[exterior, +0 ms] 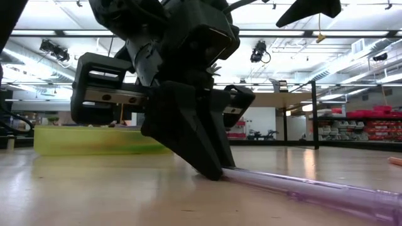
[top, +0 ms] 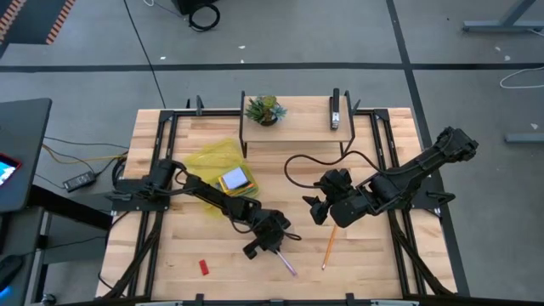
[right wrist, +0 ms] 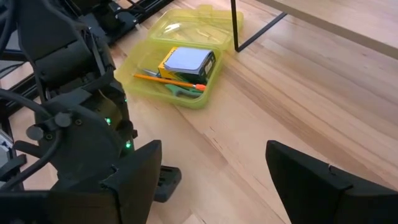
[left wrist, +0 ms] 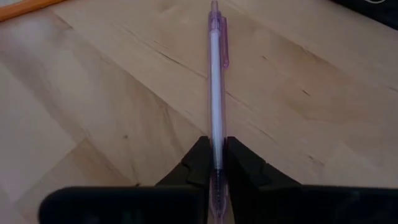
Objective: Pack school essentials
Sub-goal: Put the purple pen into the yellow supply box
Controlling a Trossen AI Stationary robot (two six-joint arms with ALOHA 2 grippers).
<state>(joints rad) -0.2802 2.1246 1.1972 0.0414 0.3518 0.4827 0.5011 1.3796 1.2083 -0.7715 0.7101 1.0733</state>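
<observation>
Left arm: I have it reaching from the table's left edge across toward the front centre, wrist tipped down.
Left gripper point(top: 274, 244): I see it down at the table surface near the front edge, fingers point(left wrist: 200, 163) pinched together on the purple pen point(left wrist: 216, 93), which lies flat on the wood and runs straight out from between the fingertips.
Right arm: I have it stretched in from the table's right edge toward the middle, elbow raised.
Right gripper point(top: 317, 208): it hangs above the table's centre-right, fingers point(right wrist: 140, 177) spread well apart, nothing between them.
</observation>
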